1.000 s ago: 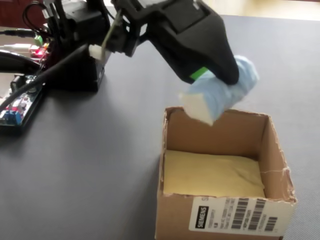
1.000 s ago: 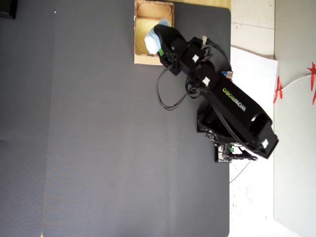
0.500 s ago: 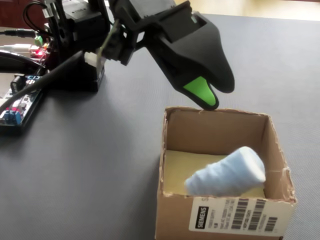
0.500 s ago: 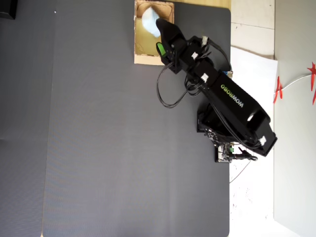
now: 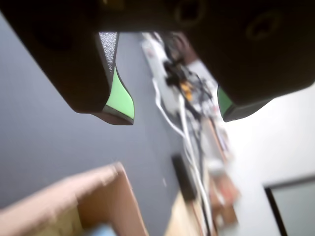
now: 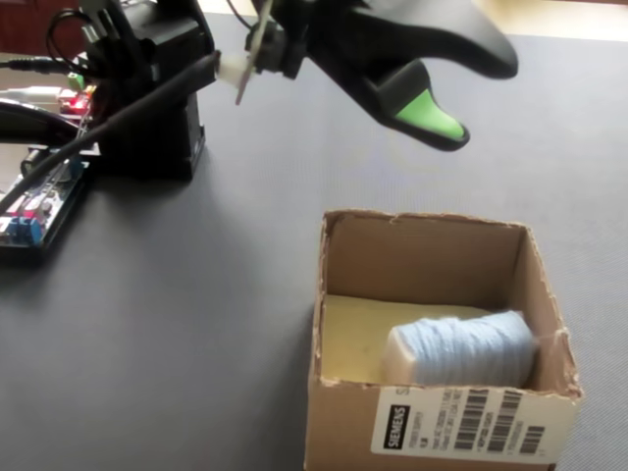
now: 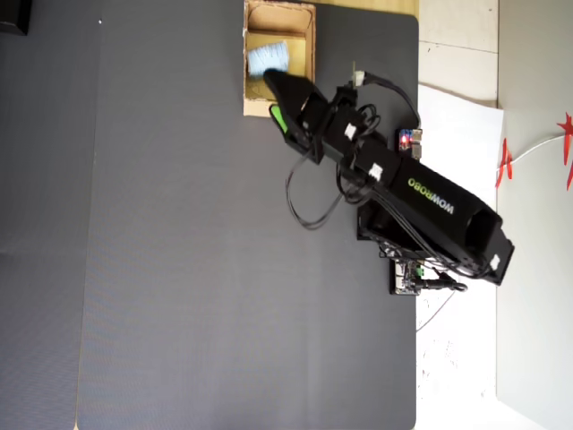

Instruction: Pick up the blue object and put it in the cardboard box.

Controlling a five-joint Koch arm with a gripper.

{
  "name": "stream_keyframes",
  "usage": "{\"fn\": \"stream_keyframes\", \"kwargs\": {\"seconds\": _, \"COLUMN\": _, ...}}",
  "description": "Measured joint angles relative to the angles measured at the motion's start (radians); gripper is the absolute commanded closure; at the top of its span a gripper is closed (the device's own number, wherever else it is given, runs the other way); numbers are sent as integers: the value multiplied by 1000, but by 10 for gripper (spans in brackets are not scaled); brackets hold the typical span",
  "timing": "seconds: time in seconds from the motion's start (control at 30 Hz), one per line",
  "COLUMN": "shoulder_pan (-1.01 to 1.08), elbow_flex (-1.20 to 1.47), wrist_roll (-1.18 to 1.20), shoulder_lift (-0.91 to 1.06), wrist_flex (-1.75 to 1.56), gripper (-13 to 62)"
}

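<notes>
A small pale-blue, finely ribbed roll of wound yarn is lying inside the low-walled tan cardboard box [image 6: 339,397], resting on the yellowish floor toward the near right corner in the fixed view and pressing close to the front wall that is carrying the barcode label [image 6: 461,424]. The black gripper with green-tipped jaws [image 6: 446,108] is hovering empty above and behind the box, its jaws standing spread apart, a wide gap showing between them in the wrist view [image 5: 172,110]. Seen from overhead, the yarn [image 7: 267,59] is sitting within the box [image 7: 309,36] at the top edge of the dark grey table mat [image 7: 179,269], while the gripper [image 7: 276,103] is hanging over the box's near rim.

Judging by how things lie, the placing itself appears done, and what remains risky is the retreat. The arm's loose black cables [image 7: 304,193] are drooping just beside the box, and a swing toward it could snag the ragged cardboard edge and drag or tip the light box, spilling the yarn. A low pass of the jaws across the rim could do the same. The yarn is also lying on its side against the torn right wall [image 6: 559,339], so any jolt to the box could roll it, though whether it would clear the wall cannot be told.
</notes>
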Motion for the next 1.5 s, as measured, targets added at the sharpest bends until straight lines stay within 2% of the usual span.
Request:
{"fn": "stream_keyframes", "kwargs": {"seconds": 0.27, "shoulder_pan": -285, "elbow_flex": 267, "wrist_roll": 130, "shoulder_lift": 138, "wrist_flex": -64, "gripper": 152}}
{"fn": "stream_keyframes", "kwargs": {"seconds": 0.6, "shoulder_pan": -440, "elbow_flex": 408, "wrist_roll": 143, "shoulder_lift": 141, "wrist_flex": -66, "gripper": 152}}
{"fn": "stream_keyframes", "kwargs": {"seconds": 0.97, "shoulder_pan": -453, "elbow_flex": 620, "wrist_roll": 153, "shoulder_lift": 141, "wrist_flex": -117, "gripper": 152}}
{"fn": "stream_keyframes", "kwargs": {"seconds": 1.5, "shoulder_pan": -457, "elbow_flex": 630, "wrist_roll": 153, "shoulder_lift": 141, "wrist_flex": -123, "gripper": 153}}
